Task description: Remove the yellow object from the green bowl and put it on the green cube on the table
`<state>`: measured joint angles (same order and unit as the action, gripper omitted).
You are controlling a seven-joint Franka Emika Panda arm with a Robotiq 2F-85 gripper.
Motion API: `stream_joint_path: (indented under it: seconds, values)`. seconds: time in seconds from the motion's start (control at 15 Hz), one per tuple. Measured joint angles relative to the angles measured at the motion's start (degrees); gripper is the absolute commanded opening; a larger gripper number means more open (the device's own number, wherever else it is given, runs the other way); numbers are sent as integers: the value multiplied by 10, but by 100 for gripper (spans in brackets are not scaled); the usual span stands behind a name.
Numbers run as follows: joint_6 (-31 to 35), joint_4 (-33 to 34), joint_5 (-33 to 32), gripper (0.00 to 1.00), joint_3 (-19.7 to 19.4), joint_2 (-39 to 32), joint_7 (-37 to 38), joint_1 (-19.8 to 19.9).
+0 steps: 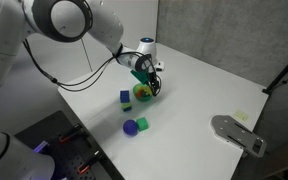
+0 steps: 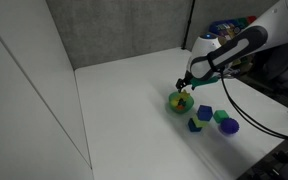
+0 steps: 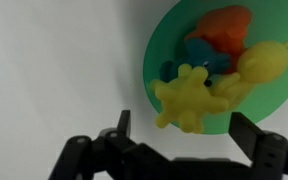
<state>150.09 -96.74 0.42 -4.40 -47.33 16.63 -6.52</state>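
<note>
The green bowl (image 3: 164, 50) lies under my wrist and holds several small toys. A bright yellow splayed piece (image 3: 184, 100) lies at its near rim, a second rounder yellow piece (image 3: 264, 60) sits beside it, and orange and blue pieces lie behind. My gripper (image 3: 184, 135) is open and empty, hovering just above the bowl's near rim and touching nothing. In both exterior views the gripper (image 1: 154, 82) (image 2: 187, 85) hangs over the bowl (image 1: 144, 96) (image 2: 180, 102). The green cube (image 1: 142, 123) (image 2: 221, 117) stands against a purple ball on the white table (image 1: 199, 95).
A blue block (image 1: 124, 97) stands next to the bowl. A round purple object (image 1: 131, 127) touches the green cube. A grey flat device (image 1: 239, 133) lies near the table's edge. A dark cable hangs from the arm.
</note>
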Motion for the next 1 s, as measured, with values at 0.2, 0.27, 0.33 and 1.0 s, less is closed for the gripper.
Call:
stream_joint_path:
  seconds: [0.2, 0.27, 0.33, 1.0]
  values:
    - [0, 17, 0, 56, 0, -9, 0, 0]
    - [0, 21, 0, 47, 0, -11, 0, -1]
    - [0, 24, 0, 40, 0, -12, 0, -1]
    - [-3, 27, 0, 4, 0, -12, 0, -9]
